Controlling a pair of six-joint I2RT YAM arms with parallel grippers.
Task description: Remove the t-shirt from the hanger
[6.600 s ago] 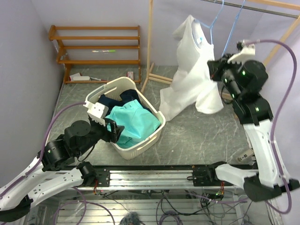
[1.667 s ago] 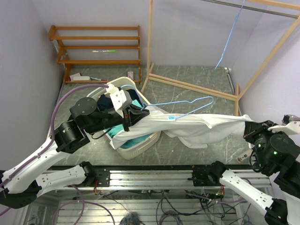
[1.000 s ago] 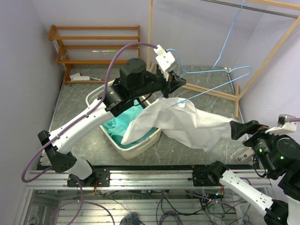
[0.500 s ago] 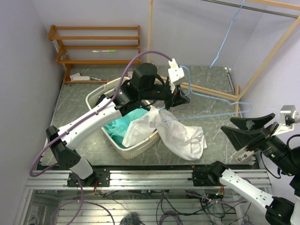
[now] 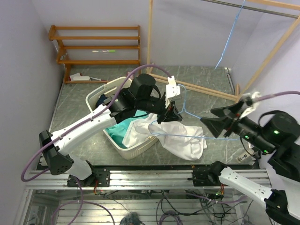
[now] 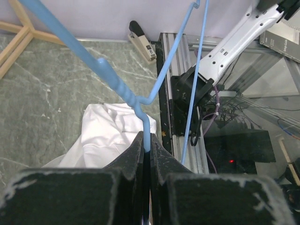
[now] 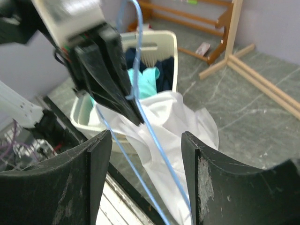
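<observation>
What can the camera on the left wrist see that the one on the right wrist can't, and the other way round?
Only the left wrist view shows the stapler by the wall. Only the right wrist view shows the laundry basket of clothes, the wooden rack and the open right gripper. Both show the blue hanger pinched in the left gripper and the white t-shirt lying off it.

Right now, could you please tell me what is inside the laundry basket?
The laundry basket holds a teal cloth and dark clothes. The white t-shirt drapes over its near rim, and the left arm covers the rest.
</observation>
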